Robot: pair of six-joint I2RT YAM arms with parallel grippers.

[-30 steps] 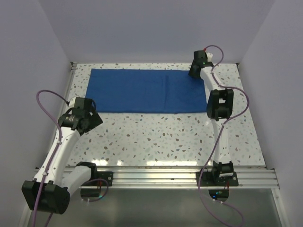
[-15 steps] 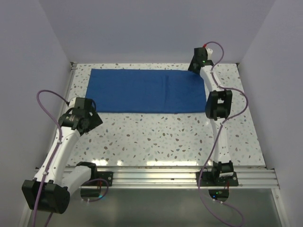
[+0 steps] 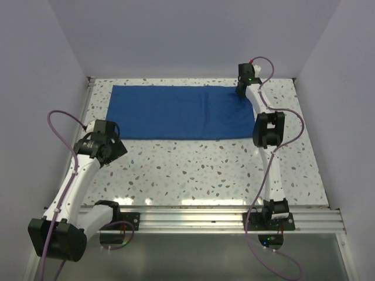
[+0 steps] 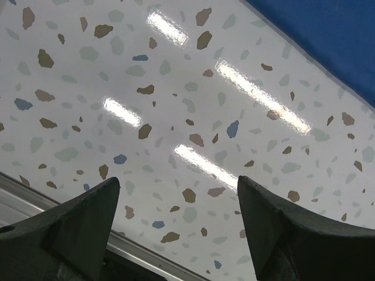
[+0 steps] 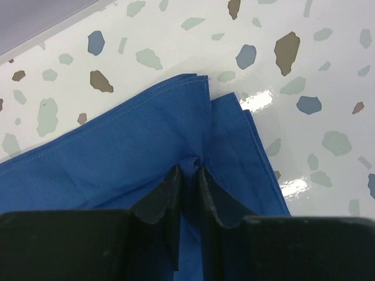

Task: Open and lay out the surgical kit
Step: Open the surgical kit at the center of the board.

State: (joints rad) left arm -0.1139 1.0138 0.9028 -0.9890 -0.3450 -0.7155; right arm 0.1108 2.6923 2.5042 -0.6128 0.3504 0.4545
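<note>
The surgical kit's royal-blue cloth (image 3: 176, 111) lies flat as a long rectangle across the far half of the table. My right gripper (image 3: 242, 88) is down at the cloth's far right corner. In the right wrist view the right gripper (image 5: 188, 170) is shut on a small pinched fold of the cloth (image 5: 117, 158), just inside its layered corner edges. Above bare tabletop, near the cloth's near left corner, my left gripper (image 3: 116, 146) hangs open. The left wrist view shows the left gripper (image 4: 177, 180) holding nothing, with the cloth's edge (image 4: 328, 35) at the upper right.
The speckled terrazzo table (image 3: 193, 170) is boxed in by pale walls on three sides. An aluminium rail (image 3: 193, 213) with both arm bases runs along the near edge. Purple cables (image 3: 58, 117) loop beside each arm.
The right gripper's jaws have closed onto a fold of the blue cloth at its far right corner. The left arm has hardly moved.
</note>
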